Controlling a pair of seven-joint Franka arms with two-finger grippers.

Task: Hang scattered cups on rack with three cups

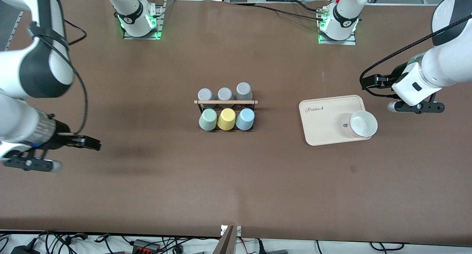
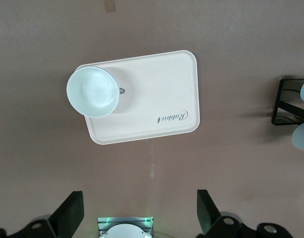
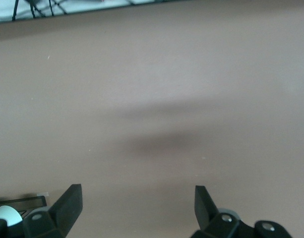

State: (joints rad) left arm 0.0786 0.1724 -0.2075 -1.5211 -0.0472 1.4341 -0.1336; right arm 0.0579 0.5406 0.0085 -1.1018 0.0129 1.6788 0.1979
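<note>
Lab: bolted robot bases, cables.

White arms with black joint bands, black cables, black fingers, green-lit bases.

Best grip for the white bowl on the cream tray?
Come from straight above and pinch the rim of the white round bowl: it sits upright and open at the cream rectangular tray's corner, too wide to span. The left claw, open, is closest.
</note>
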